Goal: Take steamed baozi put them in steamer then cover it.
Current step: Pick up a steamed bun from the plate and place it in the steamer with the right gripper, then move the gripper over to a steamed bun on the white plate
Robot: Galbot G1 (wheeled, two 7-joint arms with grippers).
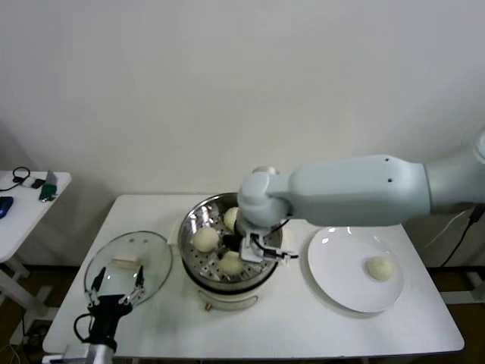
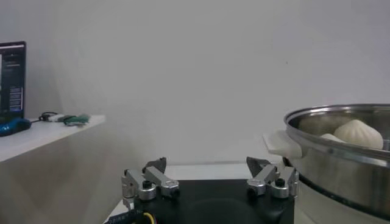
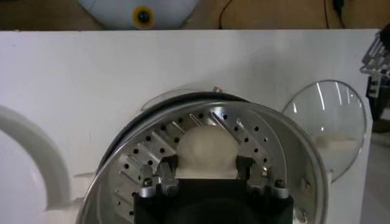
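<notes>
Clamping a baozi [image 3: 205, 152] — right gripper [image 3: 206, 168] inside steamer [image 3: 277, 152].

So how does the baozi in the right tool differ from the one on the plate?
The baozi in the right tool sits inside the steamer, on its perforated floor; the baozi on the plate lies on the flat white plate. The first is clamped between the right tool fingers; the second lies free, untouched. Both are round, smooth and cream-white.
</notes>
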